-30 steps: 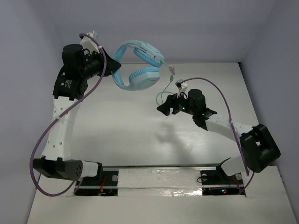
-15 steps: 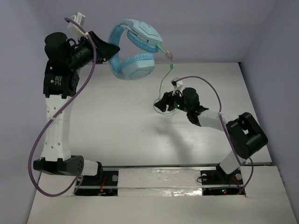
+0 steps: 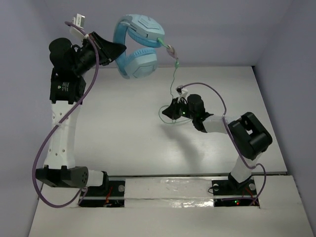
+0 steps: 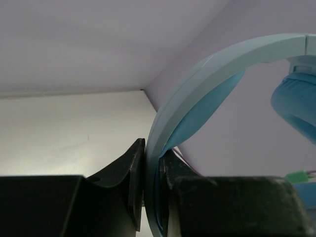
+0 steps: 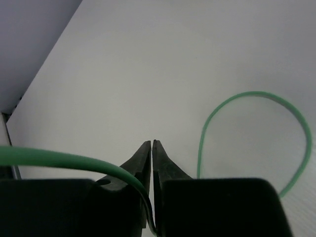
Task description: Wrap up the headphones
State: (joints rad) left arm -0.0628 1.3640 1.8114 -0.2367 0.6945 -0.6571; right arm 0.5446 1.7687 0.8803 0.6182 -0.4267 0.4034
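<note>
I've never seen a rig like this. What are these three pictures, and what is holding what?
Two robot arms are bolted at the near edge of a white table. The overhead picture comes from a fixed camera above and behind them. The other two come from small cameras on each wrist, looking along that arm's own fingers. The left tool is shut on the headband of light blue headphones and holds them up off the table. Its wrist view shows the band pinched between the fingers. The right tool, lower down over the table, is shut on the thin green cord that hangs from the headphones. A loop of that cord curls past its fingertips.
</note>
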